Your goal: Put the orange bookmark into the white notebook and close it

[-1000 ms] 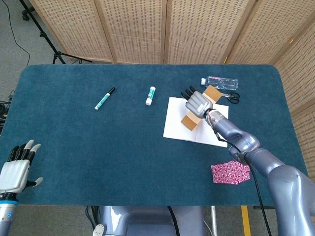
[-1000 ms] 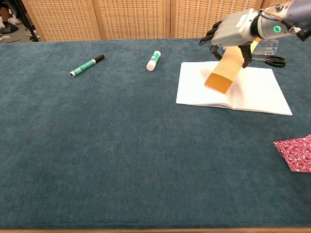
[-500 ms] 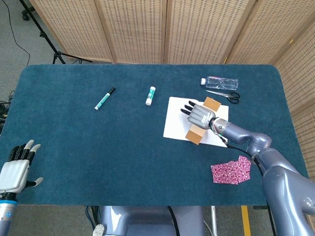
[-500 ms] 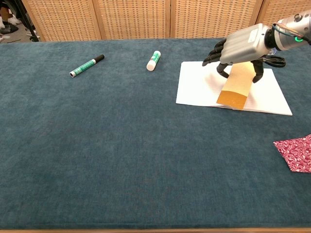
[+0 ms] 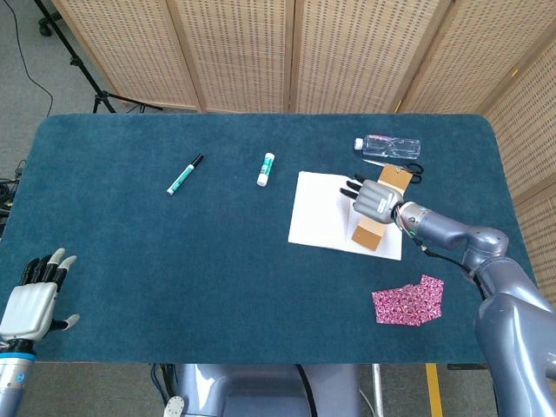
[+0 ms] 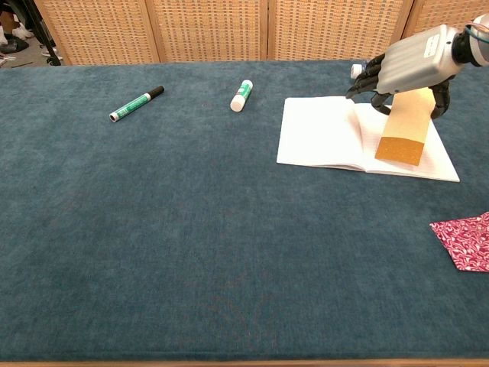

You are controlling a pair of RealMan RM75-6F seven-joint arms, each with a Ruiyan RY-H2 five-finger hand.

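The right hand [image 6: 412, 61] grips the middle of the orange bookmark [image 6: 403, 130], fingers closed around it, its lower edge resting on the right page of the open white notebook [image 6: 321, 138] on the blue table [image 6: 191, 245]. The left hand [image 5: 28, 304] hangs spread and empty off the table's near-left edge.

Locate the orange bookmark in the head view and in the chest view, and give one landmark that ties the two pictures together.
Head view: the orange bookmark is right of centre, over the right page of the open white notebook, held by the right hand.
Chest view: the orange bookmark is at upper right, its lower end at the right page, under the right hand.
Shared landmark: the glue stick, left of the notebook.
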